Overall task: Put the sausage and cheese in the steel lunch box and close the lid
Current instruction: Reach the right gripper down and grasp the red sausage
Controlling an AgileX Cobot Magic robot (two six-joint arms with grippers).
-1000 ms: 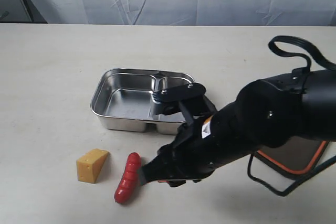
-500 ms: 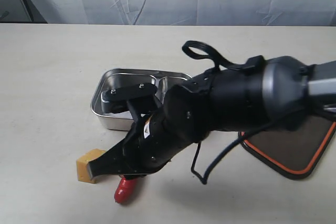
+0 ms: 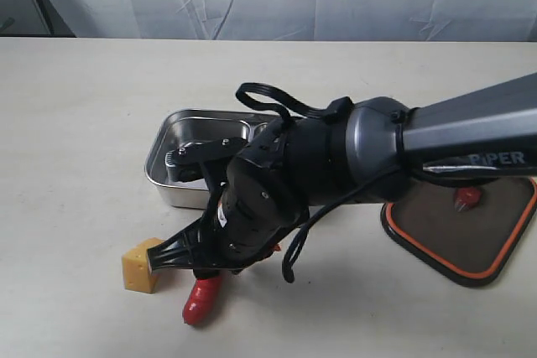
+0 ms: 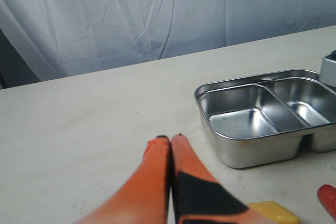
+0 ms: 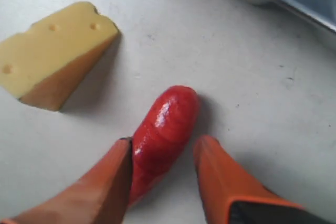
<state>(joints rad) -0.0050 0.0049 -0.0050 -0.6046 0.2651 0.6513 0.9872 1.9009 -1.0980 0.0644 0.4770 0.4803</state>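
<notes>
The red sausage (image 5: pixel 163 129) lies on the table between the orange fingers of my right gripper (image 5: pixel 166 141), which is open. Neither finger (image 5: pixel 113 177) touches it. The yellow cheese (image 5: pixel 55 51) lies just beside it, untouched. In the exterior view the right arm (image 3: pixel 336 157) reaches across to the left and covers the upper half of the sausage (image 3: pixel 201 301), next to the cheese (image 3: pixel 140 267). The steel lunch box (image 3: pixel 180 136) stands behind, partly hidden. The lid (image 3: pixel 470 236) lies at the right, orange seal up. My left gripper (image 4: pixel 169 139) is shut and empty.
A pale curtain hangs behind the table. In the left wrist view the lunch box (image 4: pixel 247 153) has both compartments empty, and the cheese (image 4: pixel 273 212) and the sausage's tip (image 4: pixel 328 199) sit near its front wall. A cable loop (image 3: pixel 268 98) rises from the right arm.
My right arm has swung left and lowered over the sausage, so its fingers now straddle it near the cheese. The lid at the right has come further into view. The left gripper has stayed shut.
</notes>
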